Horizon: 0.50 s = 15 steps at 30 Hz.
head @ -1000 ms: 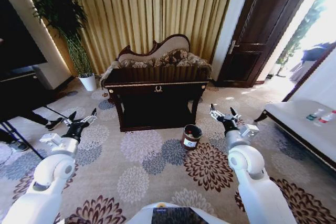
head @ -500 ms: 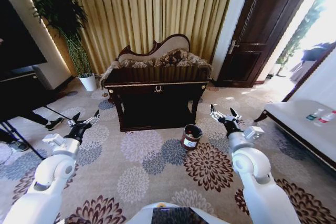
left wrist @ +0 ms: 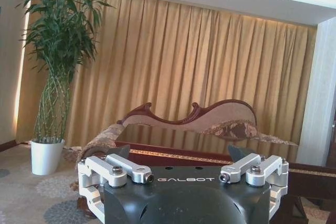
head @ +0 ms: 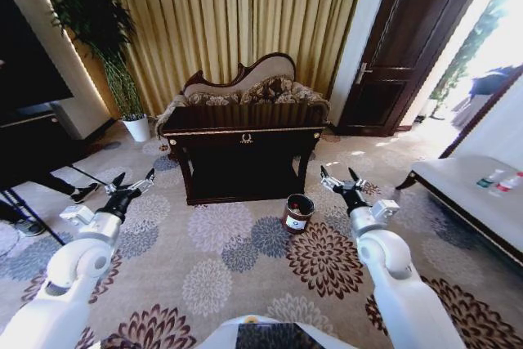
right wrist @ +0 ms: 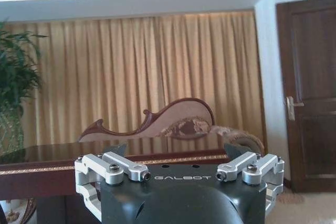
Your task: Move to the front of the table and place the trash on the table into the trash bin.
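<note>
Your worktop (head: pixel 245 131) lies far ahead, centred between both arms. Left gripper (head: pixel 131 188) and right gripper (head: pixel 339 181) hang open and empty, well short of it. The bin (head: pixel 297 212) stands nearer your right gripper; trash on the top cannot be made out.

The table (head: pixel 243 135) is dark glossy brown with a thin gold line along its top edge and a small gold emblem on the front, and the bin (head: pixel 297 212) is dark brown with a white label. The carpet (head: pixel 245 263) is beige with big flower shapes in grey-blue, dark maroon and pale cream. The curtains (head: pixel 245 14) are golden yellow, the door (head: pixel 409 38) is dark brown, and both arms are white with black hands, left (head: pixel 131 186) and right (head: pixel 340 180).
</note>
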Motion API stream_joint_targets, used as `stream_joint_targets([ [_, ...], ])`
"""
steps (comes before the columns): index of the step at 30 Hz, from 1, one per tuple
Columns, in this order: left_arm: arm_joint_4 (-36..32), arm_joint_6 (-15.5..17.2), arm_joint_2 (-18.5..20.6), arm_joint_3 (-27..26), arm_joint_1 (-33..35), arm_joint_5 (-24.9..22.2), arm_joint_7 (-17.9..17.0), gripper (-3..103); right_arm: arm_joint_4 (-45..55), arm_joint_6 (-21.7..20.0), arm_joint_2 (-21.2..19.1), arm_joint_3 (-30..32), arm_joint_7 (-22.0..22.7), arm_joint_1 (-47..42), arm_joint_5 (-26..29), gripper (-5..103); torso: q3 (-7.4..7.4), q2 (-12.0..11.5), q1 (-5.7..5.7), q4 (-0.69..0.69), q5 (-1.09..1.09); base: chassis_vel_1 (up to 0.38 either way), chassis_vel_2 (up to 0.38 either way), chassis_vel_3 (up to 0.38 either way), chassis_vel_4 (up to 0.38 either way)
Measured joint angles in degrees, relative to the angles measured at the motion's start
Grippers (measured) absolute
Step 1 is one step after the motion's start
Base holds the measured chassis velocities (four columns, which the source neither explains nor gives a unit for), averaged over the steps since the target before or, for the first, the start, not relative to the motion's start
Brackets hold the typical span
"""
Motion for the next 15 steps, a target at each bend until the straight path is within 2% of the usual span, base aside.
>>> stream_joint_targets([
  [2, -0.2, 0.0, 0.5, -0.2, 0.1, -0.3, 0.0, 100, -0.5, 0.9, -2.0, -0.2, -1.0, -0.1, 0.0, 100, 0.00, 0.0, 0.00, -0.01, 0.00, 0.000, 0.000, 0.000, 0.000],
  [5, -0.2, 0.0, 0.7, -0.2, 0.1, -0.4, 0.0, 100, -0.3, 1.0, -2.7, -0.5, -1.3, -0.5, 0.1, 100, 0.00, 0.0, 0.00, -0.01, 0.00, 0.000, 0.000, 0.000, 0.000],
  [15, -0.4, 0.0, -0.2, 0.6, 0.5, 1.0, 0.6, 100, 1.7, 0.0, -2.7, -1.0, -0.5, -1.6, 1.4, 100, 0.00, 0.0, 0.00, -0.01, -0.01, 0.000, 0.000, 0.000, 0.000],
])
